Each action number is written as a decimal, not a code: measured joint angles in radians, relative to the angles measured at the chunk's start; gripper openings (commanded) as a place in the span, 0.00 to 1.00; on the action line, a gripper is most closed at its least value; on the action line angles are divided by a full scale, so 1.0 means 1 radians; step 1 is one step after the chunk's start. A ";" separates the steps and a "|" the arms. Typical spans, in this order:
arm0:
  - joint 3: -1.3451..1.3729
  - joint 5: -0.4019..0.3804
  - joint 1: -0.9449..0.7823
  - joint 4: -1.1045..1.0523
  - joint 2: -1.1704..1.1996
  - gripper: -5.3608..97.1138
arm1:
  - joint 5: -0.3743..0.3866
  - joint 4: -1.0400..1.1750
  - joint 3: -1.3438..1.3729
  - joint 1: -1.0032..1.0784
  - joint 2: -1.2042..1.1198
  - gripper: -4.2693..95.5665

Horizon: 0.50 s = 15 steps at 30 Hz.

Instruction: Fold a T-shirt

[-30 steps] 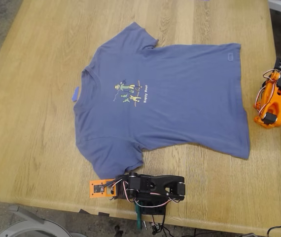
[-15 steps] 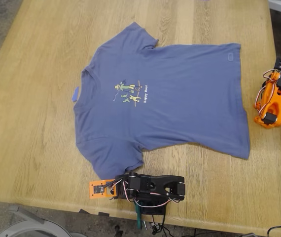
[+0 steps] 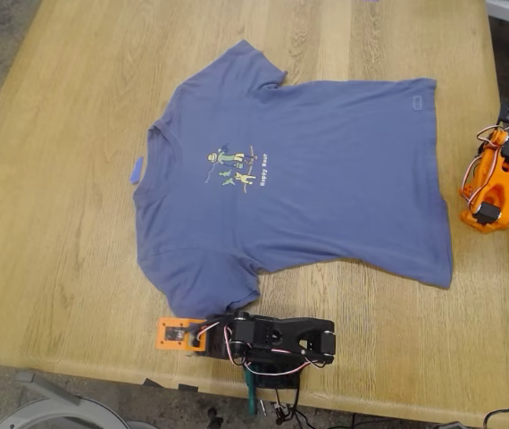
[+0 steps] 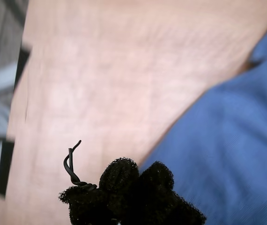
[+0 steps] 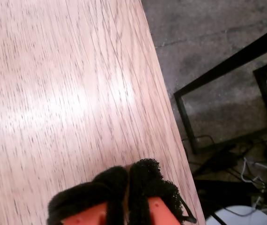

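White "Happy Hour" on T-shirt point(image 3: 290, 188) chest

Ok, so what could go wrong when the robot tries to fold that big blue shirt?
The T-shirt spreads far wider than either arm, so a fold may drag and bunch it. My first gripper sits shut at a sleeve's edge and might grab too little cloth. My second gripper hangs near the table edge, off the shirt, so it may join late.
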 measured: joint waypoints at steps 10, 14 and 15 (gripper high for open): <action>-0.032 -0.037 0.207 -0.089 0.000 0.30 | 0.229 -0.094 -0.150 -0.067 0.000 0.22; -0.112 -0.058 0.290 -0.044 0.000 0.41 | 0.268 -0.167 -0.233 -0.146 0.000 0.27; -0.135 -0.058 0.302 -0.037 0.000 0.43 | 0.281 -0.179 -0.256 -0.170 0.000 0.28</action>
